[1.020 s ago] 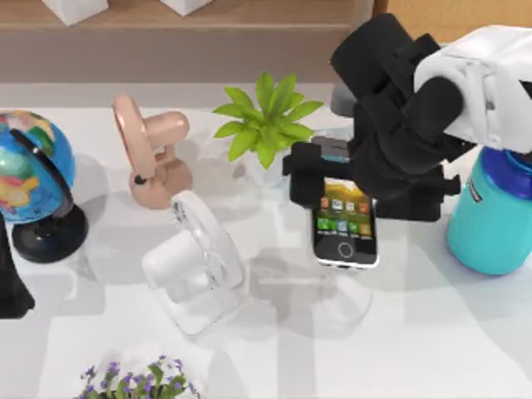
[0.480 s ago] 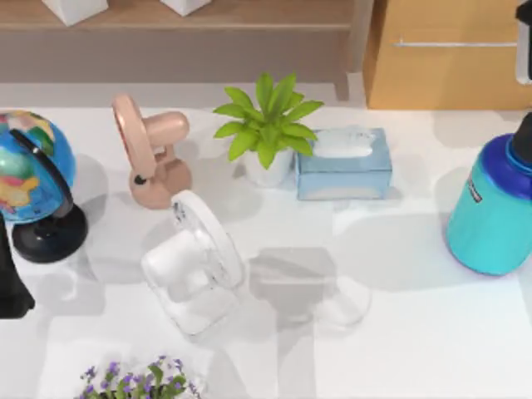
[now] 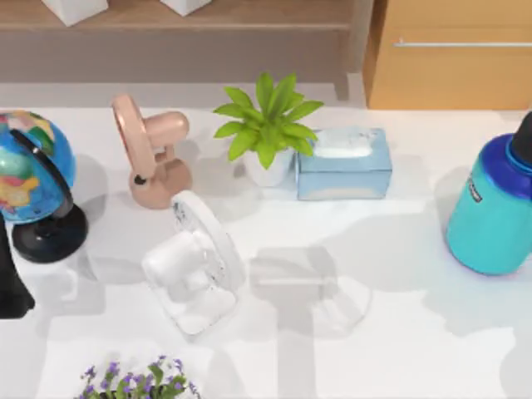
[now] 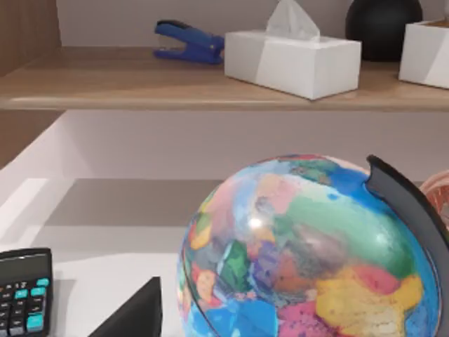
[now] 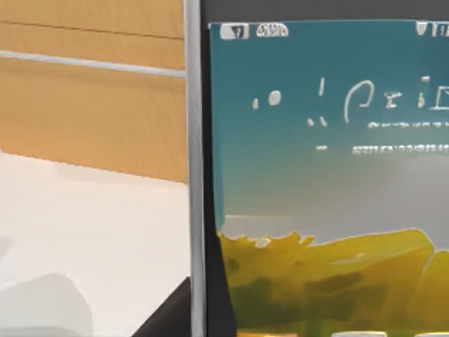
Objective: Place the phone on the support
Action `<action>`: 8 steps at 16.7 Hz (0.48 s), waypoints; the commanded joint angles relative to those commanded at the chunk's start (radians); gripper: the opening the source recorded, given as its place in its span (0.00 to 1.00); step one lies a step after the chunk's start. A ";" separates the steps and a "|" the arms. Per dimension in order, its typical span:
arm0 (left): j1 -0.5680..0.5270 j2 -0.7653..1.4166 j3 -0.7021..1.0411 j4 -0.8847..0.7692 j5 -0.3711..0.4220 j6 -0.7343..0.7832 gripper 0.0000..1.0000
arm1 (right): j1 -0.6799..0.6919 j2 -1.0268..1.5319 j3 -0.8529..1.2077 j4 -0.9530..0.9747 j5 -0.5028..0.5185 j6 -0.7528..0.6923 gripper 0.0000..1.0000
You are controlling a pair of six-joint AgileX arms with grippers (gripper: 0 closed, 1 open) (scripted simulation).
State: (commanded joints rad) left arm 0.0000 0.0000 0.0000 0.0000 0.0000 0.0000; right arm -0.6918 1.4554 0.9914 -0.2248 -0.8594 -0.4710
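Phone [image 5: 316, 175] close before the right wrist camera, screen lit, silver edge against a wooden cabinet [image 5: 91, 98]; hold on it impossible to tell. On the table, left to right: left arm [image 3: 10, 287] parked at the edge, grip likewise unclear, beside globe [image 3: 29, 179]; pink fan [image 3: 150, 158]; white fan [image 3: 195, 266]; plant [image 3: 266, 125]; clear support [image 3: 345, 303]; tissue box [image 3: 342, 165]; bottle [image 3: 492, 208].

Phone [image 5: 309, 182]: black slab, silver edge, screen lit with teal sky and yellow landscape wallpaper; seen close up in right wrist view, screen facing the camera, above the white worktop [image 5: 84, 239].
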 joint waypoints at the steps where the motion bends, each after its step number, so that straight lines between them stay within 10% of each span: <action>1: 0.000 0.000 0.000 0.000 0.000 0.000 1.00 | -0.053 -0.013 -0.049 0.024 -0.041 -0.051 0.00; 8: 0.000 0.000 0.000 0.000 0.000 0.000 1.00 | -0.227 -0.049 -0.251 0.108 -0.168 -0.245 0.00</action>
State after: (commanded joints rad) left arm 0.0000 0.0000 0.0000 0.0000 0.0000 0.0000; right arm -0.9188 1.4068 0.7401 -0.1171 -1.0276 -0.7157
